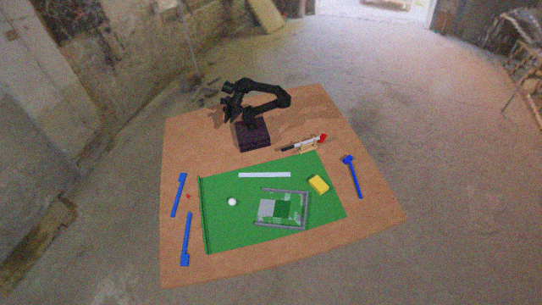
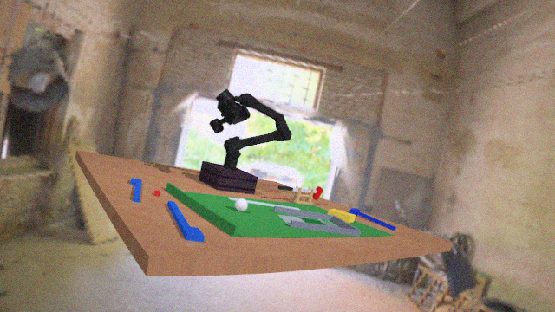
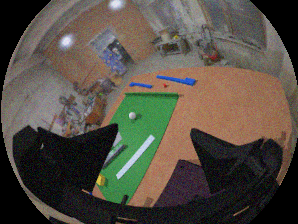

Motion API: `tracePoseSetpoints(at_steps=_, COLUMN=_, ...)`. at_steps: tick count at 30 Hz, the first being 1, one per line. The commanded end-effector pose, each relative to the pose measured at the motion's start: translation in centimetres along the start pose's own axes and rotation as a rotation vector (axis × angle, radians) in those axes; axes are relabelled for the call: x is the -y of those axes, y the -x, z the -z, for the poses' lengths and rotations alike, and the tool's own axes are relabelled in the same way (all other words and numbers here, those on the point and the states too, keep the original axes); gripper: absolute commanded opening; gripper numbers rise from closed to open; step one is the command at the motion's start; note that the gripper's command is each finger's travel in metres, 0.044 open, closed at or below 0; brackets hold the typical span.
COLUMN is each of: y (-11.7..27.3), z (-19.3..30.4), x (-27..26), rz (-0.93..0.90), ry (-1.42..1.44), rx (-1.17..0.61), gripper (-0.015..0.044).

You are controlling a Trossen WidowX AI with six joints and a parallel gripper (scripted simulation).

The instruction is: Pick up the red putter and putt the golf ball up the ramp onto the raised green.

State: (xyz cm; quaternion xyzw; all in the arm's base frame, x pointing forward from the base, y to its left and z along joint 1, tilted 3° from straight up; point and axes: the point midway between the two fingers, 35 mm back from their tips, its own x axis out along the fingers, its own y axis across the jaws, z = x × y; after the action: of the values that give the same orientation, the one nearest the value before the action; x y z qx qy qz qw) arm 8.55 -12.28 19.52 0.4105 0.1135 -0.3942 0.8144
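While end effector (image 1: 226,111) hangs open, red putter (image 1: 306,142) well apart.

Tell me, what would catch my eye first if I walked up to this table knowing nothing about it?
Probably the bright green mat covering the front half of the brown table, with a small white golf ball on it beside a grey-walled ramp and raised green. Behind it the black robot arm rears up from its dark base, its gripper open and empty. The red putter lies on a small wooden stand nearby, untouched.
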Motion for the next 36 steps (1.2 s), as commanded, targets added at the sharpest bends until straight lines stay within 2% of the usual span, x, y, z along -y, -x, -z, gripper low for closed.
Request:
tracePoseSetpoints(at_steps=1, y=-0.9, z=0.4, x=-0.9, rz=-0.064, ry=0.155, rx=-0.126, gripper=0.0440)
tracePoseSetpoints(at_steps=10, y=-3.6, z=2.8, x=-3.6, rz=-0.264, ry=0.563, rx=-0.417, gripper=0.0440)
tracePoseSetpoints(at_steps=19, y=-6.1, z=7.2, x=-7.1, rz=-0.504, ry=1.015, rx=-0.657, gripper=0.0440)
tracePoseSetpoints(at_steps=27, y=-7.0, z=13.2, x=-10.3, rz=-0.752, ry=1.439, rx=-0.820, gripper=0.0440)
tracePoseSetpoints(at_steps=36, y=-5.2, z=21.8, x=-12.6, rz=-1.066, ry=1.917, rx=-0.933, gripper=0.0440)
